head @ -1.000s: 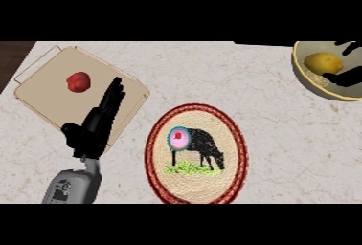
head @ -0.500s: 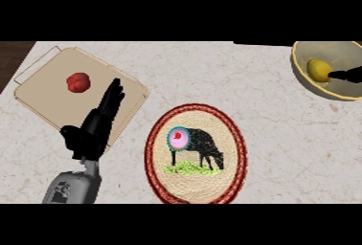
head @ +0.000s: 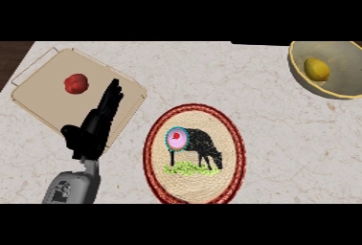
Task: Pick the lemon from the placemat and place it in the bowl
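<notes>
My right robot hand has pulled out of view since half a second ago. The lemon [head: 317,69] sits in the bowl [head: 299,72], far right of my left robot hand [head: 94,130], which rests open. I judge the task done.
</notes>
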`<state>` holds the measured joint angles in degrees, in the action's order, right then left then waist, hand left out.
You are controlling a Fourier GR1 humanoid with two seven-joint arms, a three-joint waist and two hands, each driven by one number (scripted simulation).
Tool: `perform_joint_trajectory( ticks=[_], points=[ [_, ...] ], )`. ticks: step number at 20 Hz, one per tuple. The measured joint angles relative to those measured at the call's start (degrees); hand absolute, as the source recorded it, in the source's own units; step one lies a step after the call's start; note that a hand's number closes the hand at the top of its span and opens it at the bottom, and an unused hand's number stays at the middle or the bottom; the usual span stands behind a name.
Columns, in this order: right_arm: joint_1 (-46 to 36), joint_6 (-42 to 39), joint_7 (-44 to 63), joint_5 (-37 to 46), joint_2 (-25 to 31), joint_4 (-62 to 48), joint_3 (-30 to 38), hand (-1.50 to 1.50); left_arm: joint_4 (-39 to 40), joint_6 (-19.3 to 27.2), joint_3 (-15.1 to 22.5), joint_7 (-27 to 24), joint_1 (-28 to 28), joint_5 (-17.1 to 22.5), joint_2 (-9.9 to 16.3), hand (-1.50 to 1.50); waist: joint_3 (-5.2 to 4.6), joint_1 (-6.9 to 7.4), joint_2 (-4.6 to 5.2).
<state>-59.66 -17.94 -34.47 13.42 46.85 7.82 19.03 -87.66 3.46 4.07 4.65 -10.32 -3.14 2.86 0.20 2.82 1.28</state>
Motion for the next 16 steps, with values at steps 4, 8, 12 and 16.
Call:
perform_joint_trajectory(
  ticks=[4, 8, 12, 16],
  points=[
    [0.96, -6.22, 0.34, -2.13, 2.99, -1.36, 2.13, -1.50, 0.25, 0.13, -0.13, 0.34, -0.68, 0.02, -0.21, 0.00, 0.03, -0.09, 0.03],
    [3.05, -11.43, 0.42, -3.53, 5.43, -1.69, 3.40, -1.50, 0.26, 0.01, -0.13, -0.20, -0.19, 0.16, -0.41, 0.00, 0.06, -0.14, 0.01],
    [5.76, -13.43, 0.32, -4.12, 6.35, -0.72, 3.81, -1.50, -0.20, 0.07, 0.14, -0.39, 0.22, -0.12, -0.49, 0.00, 0.11, -0.14, 0.03],
    [7.84, -13.79, 0.20, -4.18, 6.08, 0.58, 3.68, -1.50, -0.26, -0.71, -0.57, -0.09, -0.07, 0.37, 0.38, 0.00, 0.12, -0.13, 0.00]
  ],
)
